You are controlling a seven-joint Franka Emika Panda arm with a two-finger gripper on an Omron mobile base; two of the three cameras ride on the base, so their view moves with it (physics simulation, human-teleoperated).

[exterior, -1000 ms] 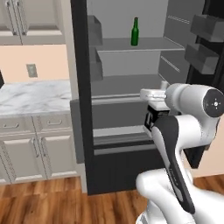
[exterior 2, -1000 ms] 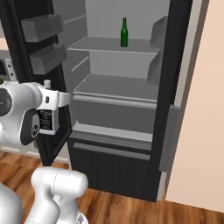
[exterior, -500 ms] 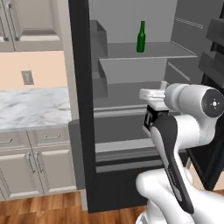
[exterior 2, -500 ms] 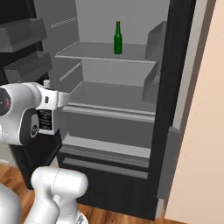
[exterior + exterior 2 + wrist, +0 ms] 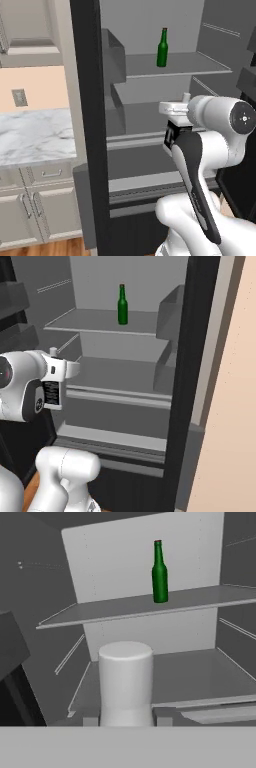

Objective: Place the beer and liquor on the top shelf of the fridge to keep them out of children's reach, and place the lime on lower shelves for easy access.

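Observation:
The fridge (image 5: 90,125) stands open in front of me. On its top shelf (image 5: 200,62) (image 5: 90,321) (image 5: 115,609) the beer (image 5: 162,48) (image 5: 122,305) (image 5: 159,573) stands upright, a slim green bottle with a red cap. My gripper (image 5: 172,129) (image 5: 53,382) (image 5: 125,721) is shut on the liquor (image 5: 171,142) (image 5: 52,394) (image 5: 125,682), a white bottle with a black label. I hold it upright in front of the middle shelf, well below the top shelf. The lime is out of view.
A marble counter (image 5: 35,135) with cabinets (image 5: 30,210) below is left of the fridge. Door bins (image 5: 15,301) hang on the open door (image 5: 247,80) beside my arm. Grey side bins (image 5: 170,316) line the fridge's open doors. A lower shelf (image 5: 190,672) lies ahead.
The base has driven closer to the fridge, so the whole interior now looks larger. The gripper stays shut on the liquor at the same height.

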